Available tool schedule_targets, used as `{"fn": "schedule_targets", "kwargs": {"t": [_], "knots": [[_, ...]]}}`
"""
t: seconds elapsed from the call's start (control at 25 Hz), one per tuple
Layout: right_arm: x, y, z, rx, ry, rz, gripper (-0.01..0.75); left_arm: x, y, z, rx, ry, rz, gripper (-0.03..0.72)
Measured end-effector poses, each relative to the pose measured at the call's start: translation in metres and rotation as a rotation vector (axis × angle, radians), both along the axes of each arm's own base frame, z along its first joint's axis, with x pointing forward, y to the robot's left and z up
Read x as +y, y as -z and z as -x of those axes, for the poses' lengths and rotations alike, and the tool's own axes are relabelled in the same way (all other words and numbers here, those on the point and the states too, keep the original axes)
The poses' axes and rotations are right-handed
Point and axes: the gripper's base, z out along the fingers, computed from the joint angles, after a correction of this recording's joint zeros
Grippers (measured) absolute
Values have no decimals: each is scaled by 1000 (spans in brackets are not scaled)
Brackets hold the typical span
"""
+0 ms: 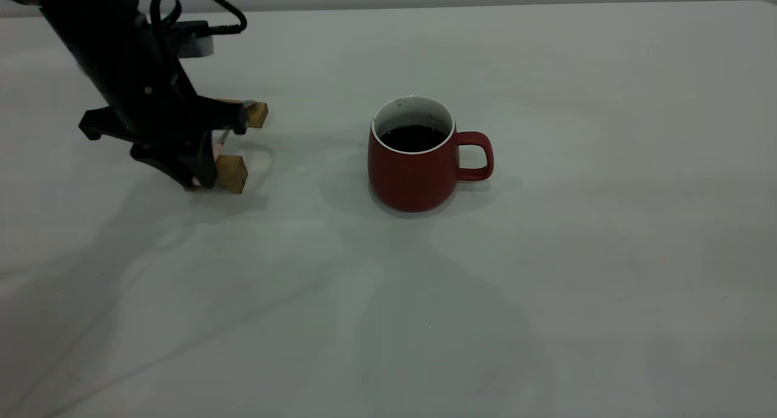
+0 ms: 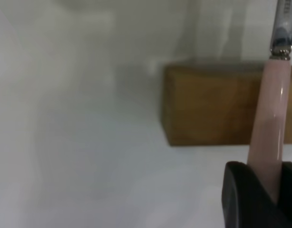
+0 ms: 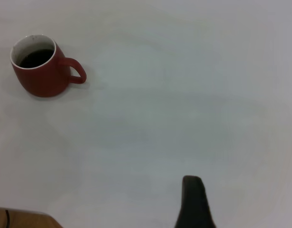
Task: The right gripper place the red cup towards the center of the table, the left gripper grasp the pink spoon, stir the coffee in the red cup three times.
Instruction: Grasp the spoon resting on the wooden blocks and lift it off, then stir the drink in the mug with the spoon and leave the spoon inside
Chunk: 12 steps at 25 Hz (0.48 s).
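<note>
The red cup (image 1: 419,166) stands upright near the middle of the table (image 1: 576,296), its handle toward the right side, with dark coffee (image 1: 413,138) inside. Far to its left, the pink spoon (image 1: 222,139) lies across two wooden blocks. My left gripper (image 1: 203,174) reaches down at the near side of the nearer block. In the left wrist view it (image 2: 274,190) is shut on the spoon's pink handle (image 2: 272,118), whose grey neck points away from it. The right wrist view shows the cup (image 3: 39,66) far off. Of my right gripper only one black finger (image 3: 192,202) shows, with bare table beside it.
Two tan wooden blocks, the nearer one (image 1: 232,173) and the farther one (image 1: 257,114), support the spoon at the left. The nearer block (image 2: 208,107) sits close behind the handle. A brown edge (image 3: 27,221) shows at a corner of the right wrist view.
</note>
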Motion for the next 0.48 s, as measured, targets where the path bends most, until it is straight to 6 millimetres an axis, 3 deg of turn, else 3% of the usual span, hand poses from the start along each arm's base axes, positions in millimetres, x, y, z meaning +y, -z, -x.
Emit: {"fn": "schedule_targets", "kwargs": {"t": [0.12,0.28,0.48], "knots": [[0,0,0,0,0,0,591,-11,-24,-7,52,-113,102,175],[0,0,0,0,0,0,591,-35,-69,-13,200,-387,375,175],[0,0,0,0,0,0,591,-69,-108,-14,543,-757,804,175]]}}
